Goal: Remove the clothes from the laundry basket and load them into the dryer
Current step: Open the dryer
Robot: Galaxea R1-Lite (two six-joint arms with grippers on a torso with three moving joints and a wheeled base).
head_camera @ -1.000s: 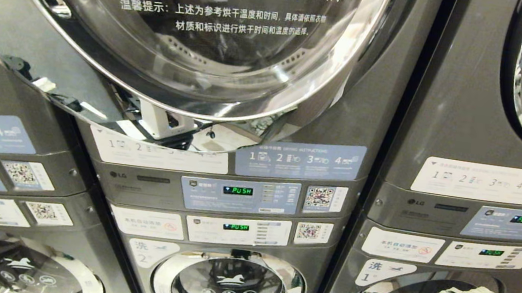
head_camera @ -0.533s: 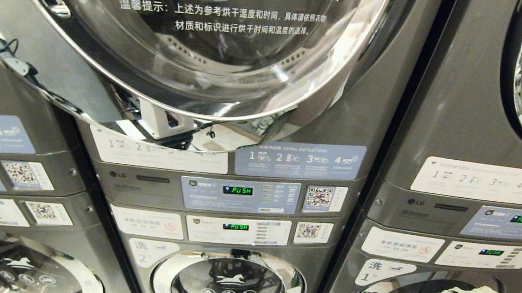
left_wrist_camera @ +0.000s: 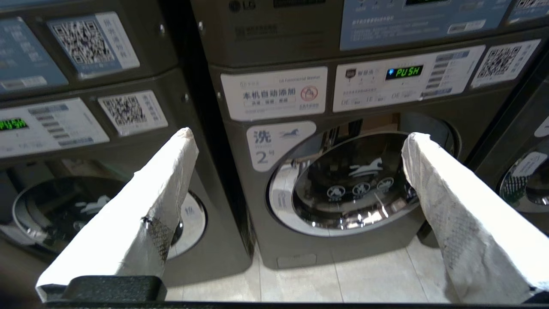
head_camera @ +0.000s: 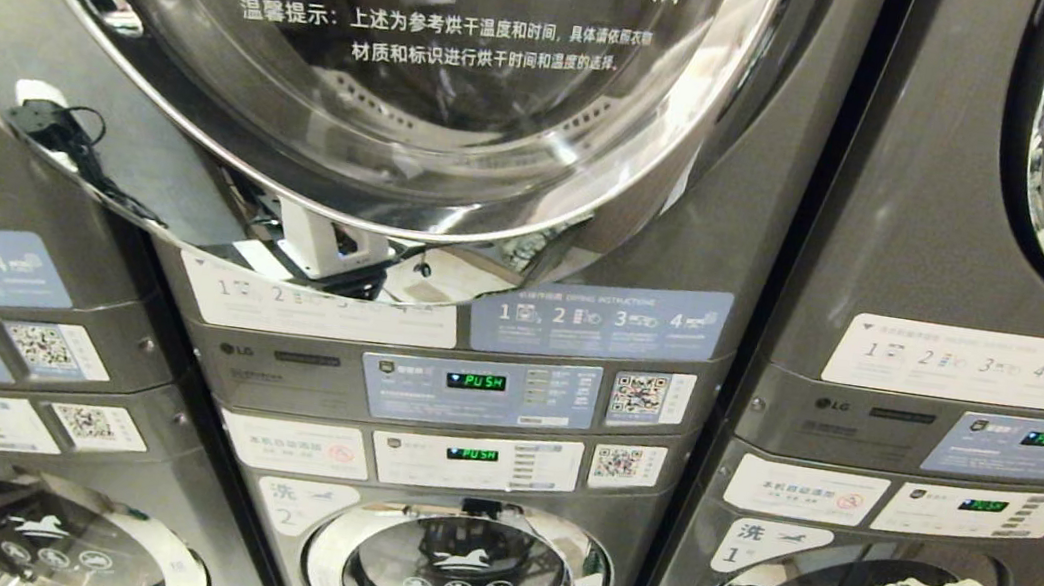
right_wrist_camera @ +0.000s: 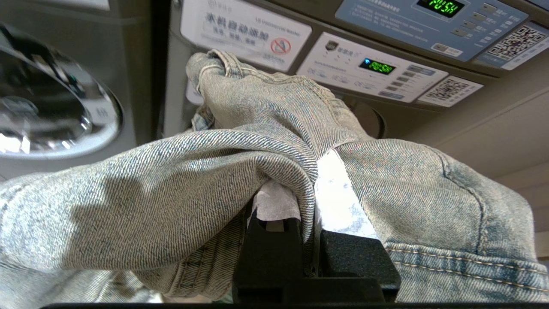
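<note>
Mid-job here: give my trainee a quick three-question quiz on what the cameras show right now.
1. True or false: the right gripper is shut on the denim garment.
2. The left gripper is: A) open and empty, B) holding cloth, C) pressing a button.
3. What word glows green on the control panel below the dryer door?

Key: 1 true; 2 A; 3 PUSH.
</note>
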